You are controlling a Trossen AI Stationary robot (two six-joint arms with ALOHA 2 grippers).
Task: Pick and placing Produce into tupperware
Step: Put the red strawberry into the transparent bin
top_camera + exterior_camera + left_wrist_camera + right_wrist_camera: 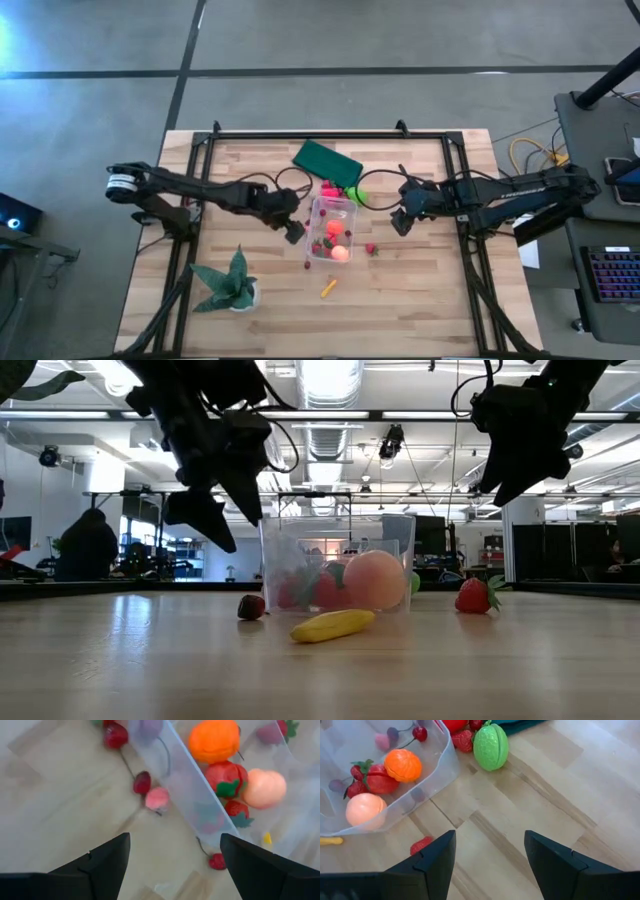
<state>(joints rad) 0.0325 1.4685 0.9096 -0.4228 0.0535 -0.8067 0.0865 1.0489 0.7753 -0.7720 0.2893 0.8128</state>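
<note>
Both grippers hang open and empty: left gripper (293, 231) just beside the small clear plastic tupperware box (331, 228), right gripper (400, 221) near its other side. Inside sit an orange ball (215, 740), peach ball (365, 809) and red strawberries (226, 777); a yellow toy banana lies on the wooden table (420, 300).

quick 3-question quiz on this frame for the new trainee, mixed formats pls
1. True or false: the left pincer is shut on a piece of produce.
2. Which piece lies outside the tupperware? A) orange ball B) lime-green piece C) peach ball
3. Fill in: the yellow toy banana lies on the ____, apart from the box.

Key: 1 false, both the left pincer and the right pincer are open and empty; 2 B; 3 table.
</note>
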